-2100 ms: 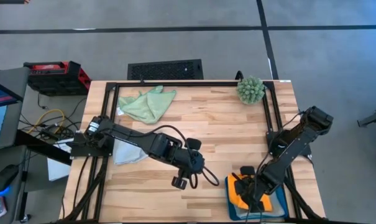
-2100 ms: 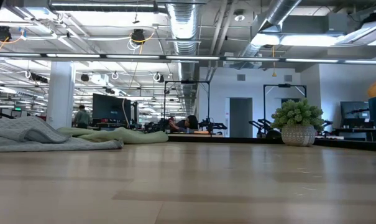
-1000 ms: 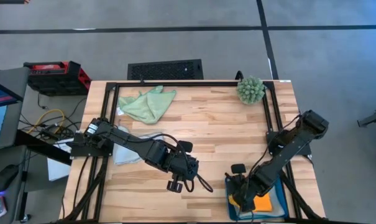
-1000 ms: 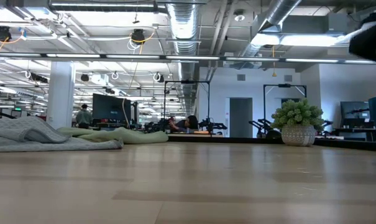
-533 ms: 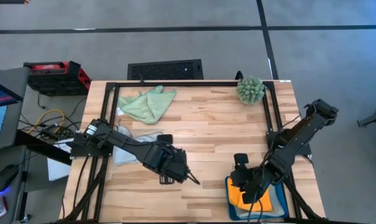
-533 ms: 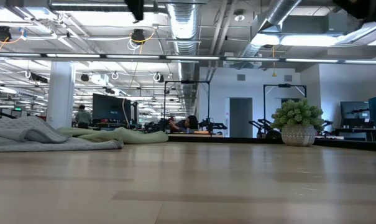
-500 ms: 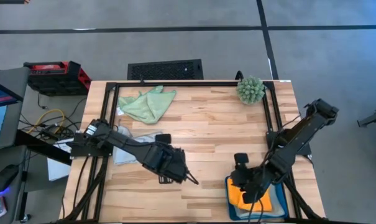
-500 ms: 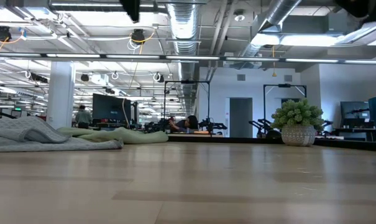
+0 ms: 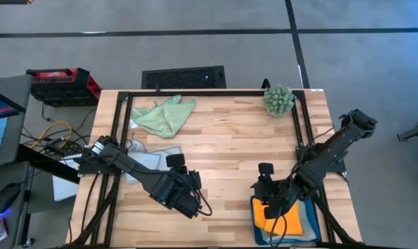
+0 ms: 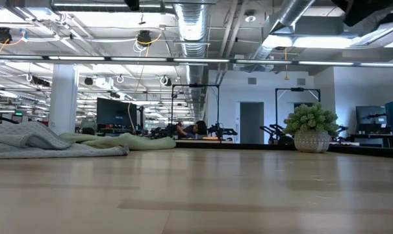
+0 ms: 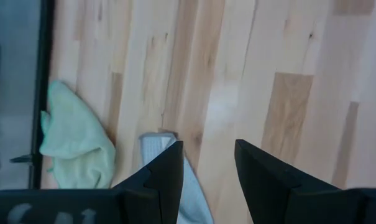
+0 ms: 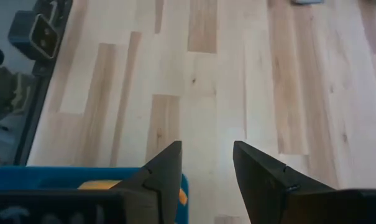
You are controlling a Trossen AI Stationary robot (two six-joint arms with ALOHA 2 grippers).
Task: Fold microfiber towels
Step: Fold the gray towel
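The light green towel lies crumpled near the table's far left; it also shows in the left wrist view and the low view. The pale blue-grey towel lies crumpled by the left edge, partly under my left arm. The orange towel lies folded in the teal tray with a pale cloth beside it. My left gripper is open and empty above the blue-grey towel's corner. My right gripper is open and empty above the tray's left rim.
A spiky green ball plant stands at the far right corner and shows in the low view. A black frame runs around the table. Bare wood lies between the arms.
My left gripper has drawn back toward the table's left edge, ending over the blue-grey towel's corner. My right gripper has moved from over the tray toward the far edge, leaving the orange towel lying in the tray.
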